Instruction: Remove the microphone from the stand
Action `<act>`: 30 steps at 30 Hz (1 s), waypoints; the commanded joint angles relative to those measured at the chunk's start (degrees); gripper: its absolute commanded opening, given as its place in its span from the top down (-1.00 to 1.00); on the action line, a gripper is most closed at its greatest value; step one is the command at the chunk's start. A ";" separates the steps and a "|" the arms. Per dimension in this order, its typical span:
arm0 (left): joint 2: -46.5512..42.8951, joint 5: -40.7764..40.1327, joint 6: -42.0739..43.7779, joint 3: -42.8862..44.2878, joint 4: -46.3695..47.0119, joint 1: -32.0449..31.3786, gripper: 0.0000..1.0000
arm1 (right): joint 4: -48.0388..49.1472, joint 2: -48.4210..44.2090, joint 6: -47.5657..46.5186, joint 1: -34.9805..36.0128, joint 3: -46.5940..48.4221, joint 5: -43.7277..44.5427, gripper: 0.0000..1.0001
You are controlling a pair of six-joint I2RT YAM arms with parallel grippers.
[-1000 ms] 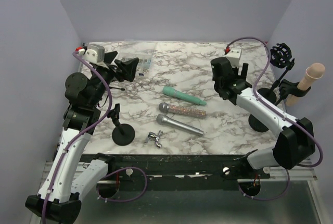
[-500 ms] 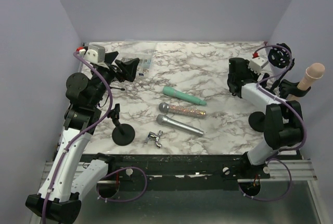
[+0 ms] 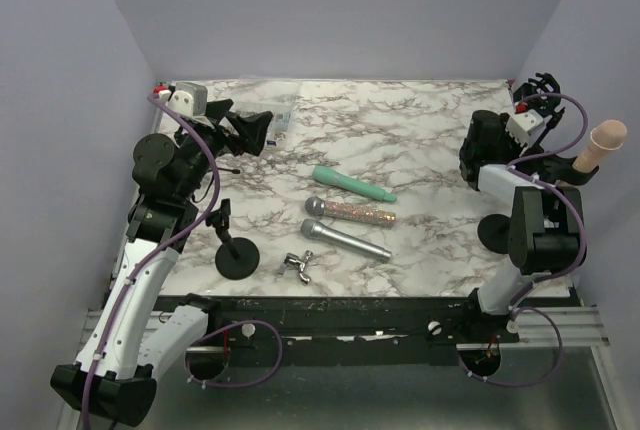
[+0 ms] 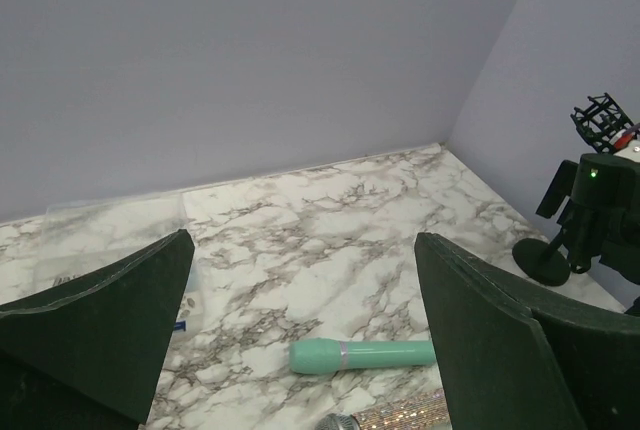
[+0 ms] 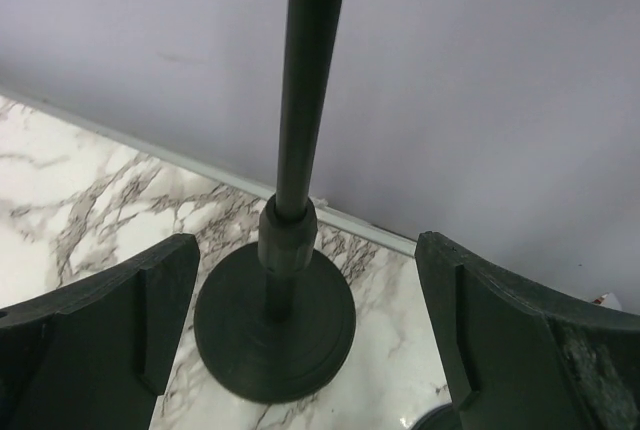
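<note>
- Lavender walls (image 3: 330,10) close in a marble-patterned table (image 3: 420,120) on three sides.
- The beige microphone (image 3: 605,140) is at the right edge, toward the far side. It is tilted up in the clip of a black stand (image 3: 568,166). I judge it the one meant, since the teal microphone (image 3: 352,184), glitter microphone (image 3: 350,211) and silver microphone (image 3: 345,240) lie loose mid-table.
- The right gripper (image 5: 302,240) has its fingers spread wide with nothing between them. It faces a black pole (image 5: 300,100) and round base (image 5: 275,325) by the wall. Its wrist view does not show whether this pole carries the beige microphone.
- The left gripper (image 4: 302,238) is likewise wide and empty, raised at the far left and well apart from the stand.
- Risk: the right fingers sit low beside the pole, so closing here would likely seize the stand, not the microphone.
- Risk: pulling the microphone while nothing braces the base could tip the stand off the edge.
- Risk: the shock mount (image 3: 540,90) and the purple cable (image 3: 572,110) crowd that corner and could snag the wrist.
- No writing can be read. A clear packet (image 3: 281,120) at the far left bears a small blue mark, too small to make out. A green light (image 4: 590,172) glows on the right arm.
</note>
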 commanded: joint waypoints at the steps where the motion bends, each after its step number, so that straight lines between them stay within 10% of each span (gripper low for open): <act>1: 0.42 2.81 -1.85 0.78 0.06 -0.40 -0.93 | 10.45 2.36 -4.56 -1.90 -1.75 0.90 -0.97; 13: 1.31 2.24 -1.86 -0.20 0.87 -0.40 -0.91 | 25.84 3.75 -14.35 -2.04 -6.04 -4.52 -0.61; 30: 2.30 2.32 -1.68 -0.39 1.08 -0.39 -0.92 | 22.98 7.26 -13.76 -2.07 -2.46 -20.10 -0.87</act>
